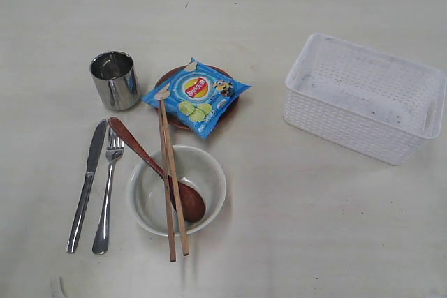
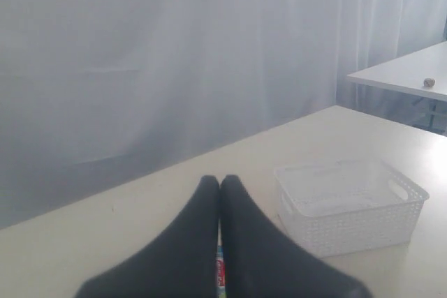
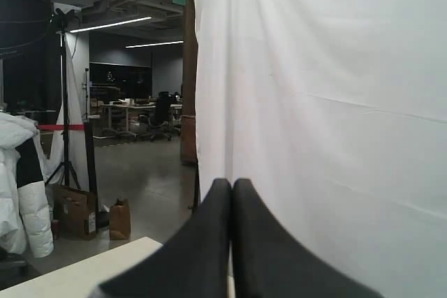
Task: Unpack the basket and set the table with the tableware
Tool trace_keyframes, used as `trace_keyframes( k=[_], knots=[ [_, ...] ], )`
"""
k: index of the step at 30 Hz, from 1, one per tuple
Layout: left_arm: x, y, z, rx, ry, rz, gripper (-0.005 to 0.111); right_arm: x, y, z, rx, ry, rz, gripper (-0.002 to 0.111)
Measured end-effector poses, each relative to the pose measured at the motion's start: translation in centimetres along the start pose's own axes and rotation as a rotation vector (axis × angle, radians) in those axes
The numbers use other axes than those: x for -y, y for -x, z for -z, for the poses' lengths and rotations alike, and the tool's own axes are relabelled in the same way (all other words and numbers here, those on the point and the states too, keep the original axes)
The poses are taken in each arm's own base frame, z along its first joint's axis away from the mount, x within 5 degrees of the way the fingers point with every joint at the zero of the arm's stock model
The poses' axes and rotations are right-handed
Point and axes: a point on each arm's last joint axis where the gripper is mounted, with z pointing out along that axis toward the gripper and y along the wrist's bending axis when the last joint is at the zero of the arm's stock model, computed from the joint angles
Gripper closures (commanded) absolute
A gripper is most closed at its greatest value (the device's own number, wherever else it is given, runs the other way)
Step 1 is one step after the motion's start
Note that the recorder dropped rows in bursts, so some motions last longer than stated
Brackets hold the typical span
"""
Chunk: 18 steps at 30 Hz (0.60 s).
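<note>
The brown plate (image 1: 171, 75) is mostly hidden beneath the blue snack bag (image 1: 197, 97), only its rim showing; the white grid-sided basket (image 1: 342, 127) stands empty on the pale surface (image 1: 314, 235), well right of the other things, its far end cut by the frame edge; we cannot make out any pattern on the white bowl (image 1: 148, 193), which holds the red-brown spoon (image 1: 140, 150), two chopsticks (image 1: 177, 193) laid across it; knife (image 1: 87, 185) and fork (image 1: 108, 193) lie side by side left of the bowl, near the steel cup (image 1: 115, 80); our left hand (image 2: 220, 181) and right hand (image 3: 231, 185) are both pressed together, gripping nothing.

Basket (image 1: 349, 127) right of plate (image 1: 170, 75) — snack bag (image 1: 198, 95) on plate, spoon (image 1: 188, 204) in bowl (image 1: 147, 197).
</note>
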Motion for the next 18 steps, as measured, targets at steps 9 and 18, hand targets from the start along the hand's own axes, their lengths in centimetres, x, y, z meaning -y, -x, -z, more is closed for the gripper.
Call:
trace_keyframes(
  k=[9,18],
  knots=[
    [0.01,-0.12,0.0,-0.013,-0.001,0.0,0.107,0.01,-0.02,0.0,-0.002,-0.001,-0.008,0.109],
    [0.01,-0.14,0.0,-0.015,-0.001,0.0,0.107,0.01,-0.02,0.0,-0.002,-0.001,-0.008,0.109]
  ],
)
